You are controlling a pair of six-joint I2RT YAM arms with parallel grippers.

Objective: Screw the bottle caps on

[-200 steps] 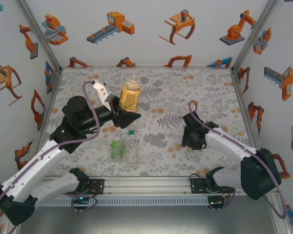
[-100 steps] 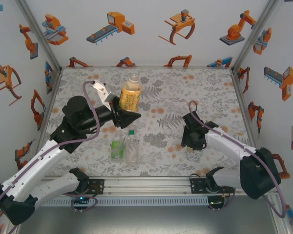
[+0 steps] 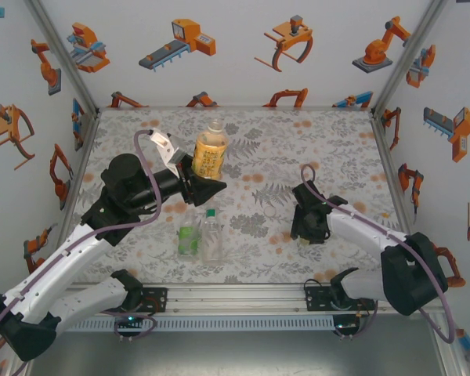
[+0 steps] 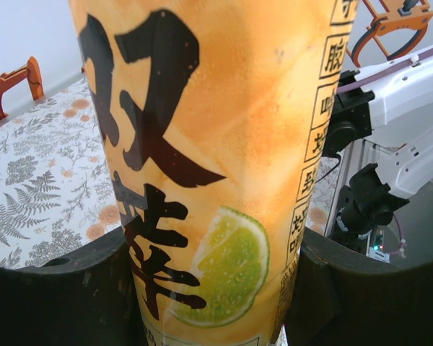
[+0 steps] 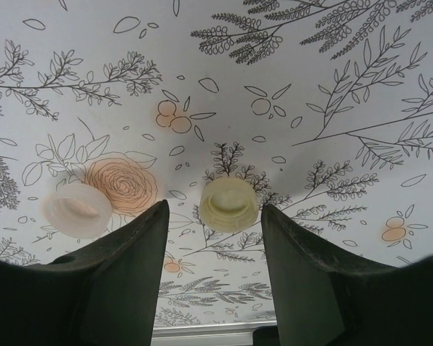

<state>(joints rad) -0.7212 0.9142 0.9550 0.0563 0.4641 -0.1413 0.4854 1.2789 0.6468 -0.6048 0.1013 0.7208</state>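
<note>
A: Where is the amber bottle (image 3: 209, 154)?

B: It is held upright in the air, well above the left half of the floral table (image 3: 337, 149), toward the far side; the left gripper (image 3: 210, 188) is clamped round its lower body. In the left wrist view the yellow label with its dark characters and a lime slice (image 4: 224, 267) sits between the two dark fingers (image 4: 58, 295), which press on either side.

A: And the other bottles?

B: Nearer, just left of centre; the clear bottle (image 3: 211, 237) wears a green cap (image 3: 211, 212), and the short green bottle (image 3: 189, 240) stands touching or just beside it on its left; I cannot tell whether that one is capped.

A: The right claw?

B: The right gripper (image 3: 305, 229) is low over the table on the right, pointing down; its jaws stand apart. In the right wrist view the right gripper (image 5: 215, 216) has the yellowish cap (image 5: 229, 204) lying on the table between its fingertips, closer to the right-hand finger; I cannot tell whether they touch. A pale cap (image 5: 78, 209) lies well to the left, outside the jaws.
</note>
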